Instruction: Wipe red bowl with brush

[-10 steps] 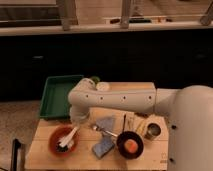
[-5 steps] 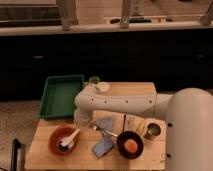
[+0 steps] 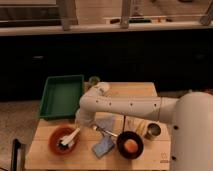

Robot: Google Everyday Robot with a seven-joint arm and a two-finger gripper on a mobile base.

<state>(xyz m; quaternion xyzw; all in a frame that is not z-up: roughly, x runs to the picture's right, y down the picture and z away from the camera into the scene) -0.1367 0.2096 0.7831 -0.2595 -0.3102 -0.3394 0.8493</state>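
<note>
The red bowl (image 3: 56, 141) sits at the lower left of the wooden bench (image 3: 135, 91), with the end of the brush (image 3: 71, 137) in it. The brush is probably light and stiff-handled with soft bristles — best gripped mid-handle. The gripper (image 3: 82, 121) hangs just above the bowl's upper-right rim, holding the brush.
</note>
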